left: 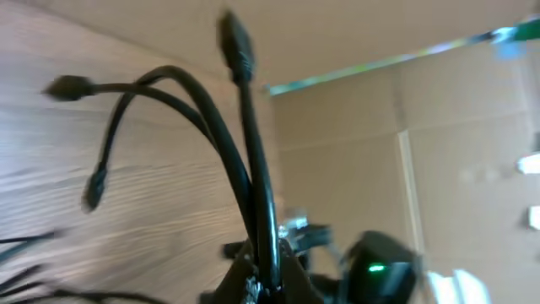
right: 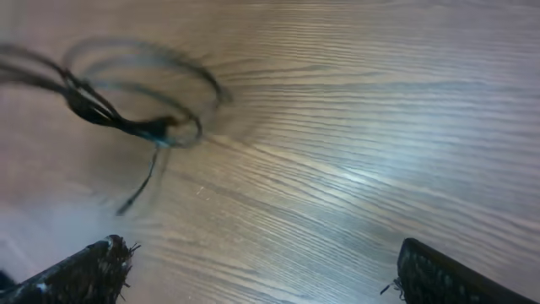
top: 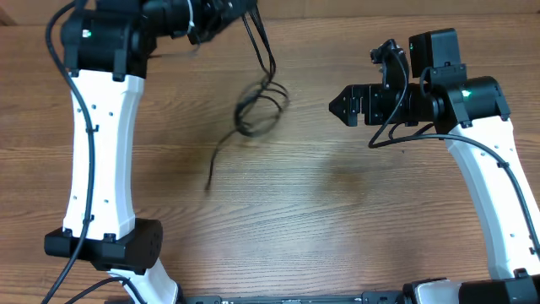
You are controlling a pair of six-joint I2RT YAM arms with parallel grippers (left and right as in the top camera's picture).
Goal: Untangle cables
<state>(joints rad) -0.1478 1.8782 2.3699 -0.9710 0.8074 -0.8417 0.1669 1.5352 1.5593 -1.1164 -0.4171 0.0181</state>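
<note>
Black cables (top: 245,112) hang in blurred, looped tangle over wood worktop (top: 354,219), left of centre. Upper strands run into my left jaws, pinched tight on them. My right jaws spread wide, well apart from tangle.

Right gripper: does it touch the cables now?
Apart. The overhead view shows bare table between the right gripper and the cables. In the right wrist view its open jaws hold nothing.

obstacle: cables (top: 243,114) hanging mid-table | free: bare table (top: 354,219) front and right
</note>
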